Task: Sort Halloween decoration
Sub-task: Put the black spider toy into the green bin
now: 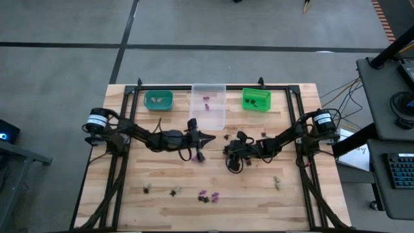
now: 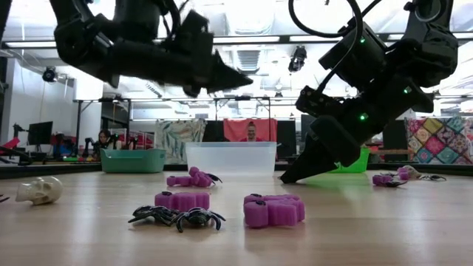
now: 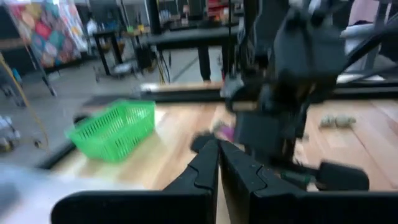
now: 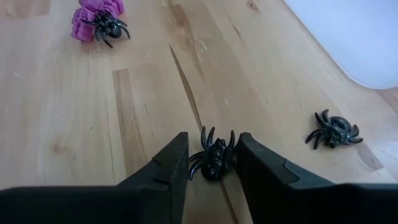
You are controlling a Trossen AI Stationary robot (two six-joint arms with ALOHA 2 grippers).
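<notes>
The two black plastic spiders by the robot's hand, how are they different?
One small black plastic spider sits between the right gripper's two dark fingers, which stand close on either side of it. The other black plastic spider lies off to the side on the bare wooden table, with nothing around it, nearer the clear plastic bin. Both are black, about the same size, and rest on the wood.

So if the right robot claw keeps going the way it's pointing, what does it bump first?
The right gripper points down at the table, and a black spider already sits between its fingers. It would meet that spider first, then the wooden table right under it.
</notes>
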